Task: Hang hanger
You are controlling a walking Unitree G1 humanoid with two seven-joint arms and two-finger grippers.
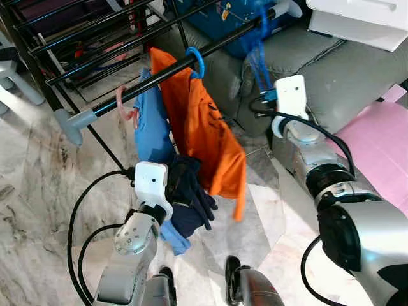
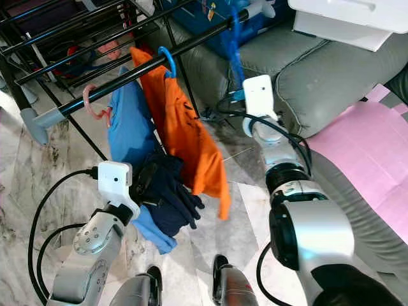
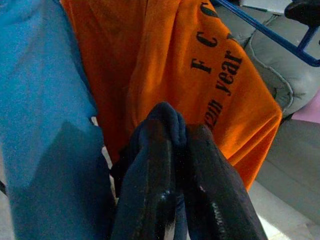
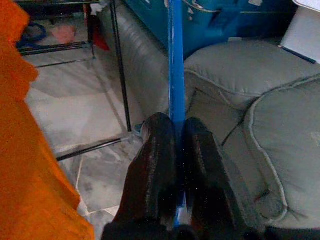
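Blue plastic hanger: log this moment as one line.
right pincer: shut on blue plastic hanger, raised at black rail | left pincer: shut on dark navy garment | orange shirt: hung

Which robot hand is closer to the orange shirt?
Left. The left gripper pinches dark blue cloth touching the orange shirt. The right gripper holds a blue hanger off beside the sofa.

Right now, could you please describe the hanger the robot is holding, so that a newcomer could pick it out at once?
Start at the black rail of the drying rack, slanting in front of the grey sofa. Right of the orange T-shirt, the right gripper is shut on a blue hanger that reaches up to the rail. Unlike the blue and pink hooks nearby, it carries no garment.
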